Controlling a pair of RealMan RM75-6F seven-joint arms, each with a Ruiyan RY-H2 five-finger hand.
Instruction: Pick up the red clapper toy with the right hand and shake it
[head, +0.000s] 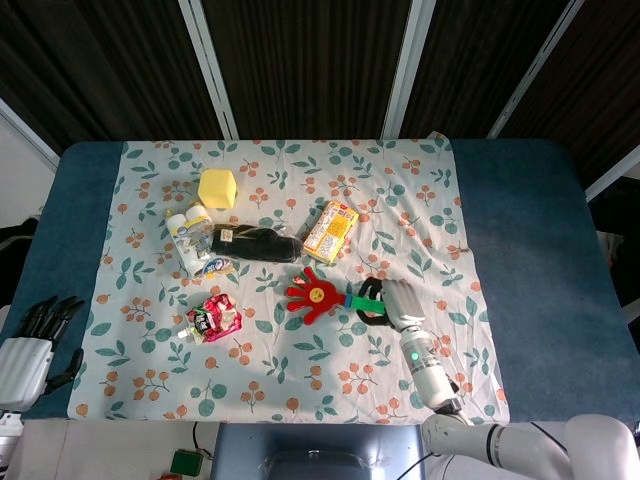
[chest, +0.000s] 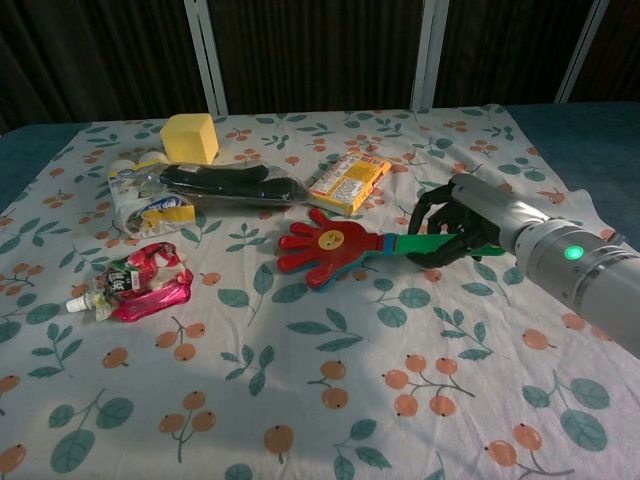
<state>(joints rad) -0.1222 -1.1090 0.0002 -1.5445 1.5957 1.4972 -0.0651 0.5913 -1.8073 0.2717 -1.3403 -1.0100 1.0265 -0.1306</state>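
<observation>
The red clapper toy (head: 313, 296) (chest: 325, 247) is shaped like a hand with a yellow smiley face and has a green handle (chest: 418, 243). My right hand (head: 389, 301) (chest: 462, 228) grips that handle, fingers curled around it, and holds the toy lifted slightly above the floral cloth, its shadow visible beneath. My left hand (head: 32, 338) is held above the table's front left corner, fingers apart, holding nothing; only the head view shows it.
On the floral cloth (head: 420, 190) lie a yellow block (head: 217, 187), a black packet (head: 255, 243), a white bottle pack (head: 191, 238), an orange snack packet (head: 331, 230) and a red pouch (head: 213, 317). Blue table surface (head: 530, 250) extends to the right.
</observation>
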